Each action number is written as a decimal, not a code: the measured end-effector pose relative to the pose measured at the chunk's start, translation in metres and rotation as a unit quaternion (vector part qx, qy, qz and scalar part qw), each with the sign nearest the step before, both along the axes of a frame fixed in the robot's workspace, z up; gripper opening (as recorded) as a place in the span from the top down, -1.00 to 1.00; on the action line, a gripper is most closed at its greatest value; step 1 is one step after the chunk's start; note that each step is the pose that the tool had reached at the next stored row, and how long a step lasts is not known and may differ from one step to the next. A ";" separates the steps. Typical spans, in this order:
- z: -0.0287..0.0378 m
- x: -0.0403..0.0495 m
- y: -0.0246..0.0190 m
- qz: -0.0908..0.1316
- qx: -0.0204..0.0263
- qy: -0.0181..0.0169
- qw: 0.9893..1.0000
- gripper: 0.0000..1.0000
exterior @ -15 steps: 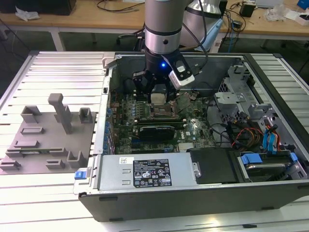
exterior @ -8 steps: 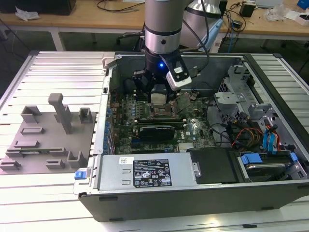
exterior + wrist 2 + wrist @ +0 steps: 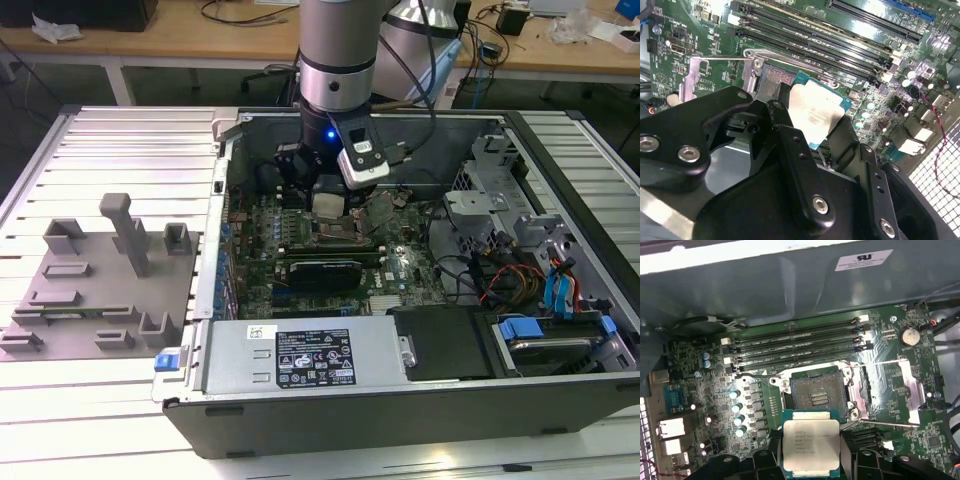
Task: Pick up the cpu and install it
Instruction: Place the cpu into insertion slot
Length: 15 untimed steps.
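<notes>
The pick-up half of the task is judged done. The cpu (image 3: 811,446) is pinched by its two opposite edges between the dark jaws, silvery top facing up, and is held clear of the board. In the exterior view it is seen at the upper centre of the frame, inside the open computer case (image 3: 560,150), under the arm (image 3: 338,50) and just above the socket (image 3: 335,237).

The installation half is judged not yet done. The socket (image 3: 817,395) is seen empty in the first wrist view, its contact field bare, and its metal load plate (image 3: 900,390) is folded open to one side. The cpu is near the socket but apart from it, and no contact between them can be made out.

The views differ in what is given. In the exterior view the whole setting is laid out: the case on the slatted bench (image 3: 120,140), the grey fixture plate (image 3: 90,290) at the exterior view's left, and the power supply (image 3: 300,360) in the lower centre. In the first wrist view the chip's flat top and the memory slots (image 3: 800,340) beyond the socket are shown. In the second wrist view the cpu (image 3: 815,112) is seen tilted, with each jaw pressed to an edge.
</notes>
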<state>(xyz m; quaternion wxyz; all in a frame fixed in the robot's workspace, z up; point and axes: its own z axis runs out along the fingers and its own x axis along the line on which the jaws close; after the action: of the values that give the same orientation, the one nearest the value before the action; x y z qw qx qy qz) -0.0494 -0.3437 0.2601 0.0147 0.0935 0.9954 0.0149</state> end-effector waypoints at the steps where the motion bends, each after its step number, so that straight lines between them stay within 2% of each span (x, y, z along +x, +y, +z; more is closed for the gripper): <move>1: 0.0000 0.0000 0.0000 -0.007 0.000 0.000 1.000 -0.09; 3: 0.0000 0.0000 0.0000 -0.020 0.000 0.000 1.000 -0.09; 12: -0.0001 0.0000 0.0000 -0.046 0.000 0.000 0.999 -0.09; 15: -0.0001 0.0000 0.0000 -0.058 0.000 0.000 0.998 -0.09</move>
<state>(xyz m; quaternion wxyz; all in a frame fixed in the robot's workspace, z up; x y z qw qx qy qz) -0.0494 -0.3437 0.2601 0.0155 0.1509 0.9883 0.0140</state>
